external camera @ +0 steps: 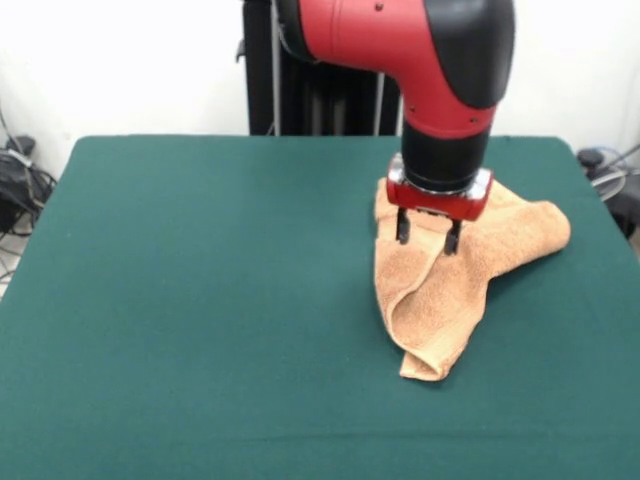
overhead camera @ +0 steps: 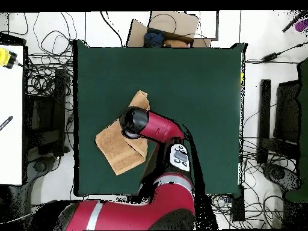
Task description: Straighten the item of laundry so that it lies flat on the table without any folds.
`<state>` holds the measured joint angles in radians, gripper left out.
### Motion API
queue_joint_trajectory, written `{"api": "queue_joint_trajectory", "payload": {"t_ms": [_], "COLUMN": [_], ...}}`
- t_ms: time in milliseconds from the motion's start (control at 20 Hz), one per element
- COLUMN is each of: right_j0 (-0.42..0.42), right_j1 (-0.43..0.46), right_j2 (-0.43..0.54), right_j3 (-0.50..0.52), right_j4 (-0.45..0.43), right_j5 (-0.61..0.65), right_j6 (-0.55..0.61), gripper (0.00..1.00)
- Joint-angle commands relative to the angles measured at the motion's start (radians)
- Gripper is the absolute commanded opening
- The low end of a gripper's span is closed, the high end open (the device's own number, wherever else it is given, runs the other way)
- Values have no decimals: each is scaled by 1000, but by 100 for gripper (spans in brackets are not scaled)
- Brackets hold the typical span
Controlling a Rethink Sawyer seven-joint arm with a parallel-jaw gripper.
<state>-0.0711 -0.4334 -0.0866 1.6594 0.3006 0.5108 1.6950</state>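
The orange-tan towel (external camera: 440,290) lies crumpled and folded on the right part of the green table (external camera: 200,300). One thick fold runs toward the front edge and a lobe sticks out to the right. My gripper (external camera: 427,238) hangs straight down over the towel's middle, its two dark fingers apart with nothing between them, tips just at or above the cloth. In the overhead view the towel (overhead camera: 117,147) shows left of the arm's head, which hides the gripper; a narrow fold (overhead camera: 139,99) points away from the base.
The arm's red body (overhead camera: 162,129) reaches over the table from the base. Cables and boxes lie on the floor around the table. A cardboard box (overhead camera: 171,27) stands beyond the far edge.
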Motion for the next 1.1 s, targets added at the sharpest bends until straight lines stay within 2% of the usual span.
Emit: {"api": "queue_joint_trajectory", "payload": {"t_ms": [50, 500, 1100], "right_j0": [-41, -113, -121], "right_j1": [83, 213, 214], "right_j2": [136, 169, 183], "right_j3": [48, -28, -33], "right_j4": [-37, -133, -193], "right_j5": [-91, -187, -211], "right_j6": [66, 7, 48], "gripper": [100, 100, 100]}}
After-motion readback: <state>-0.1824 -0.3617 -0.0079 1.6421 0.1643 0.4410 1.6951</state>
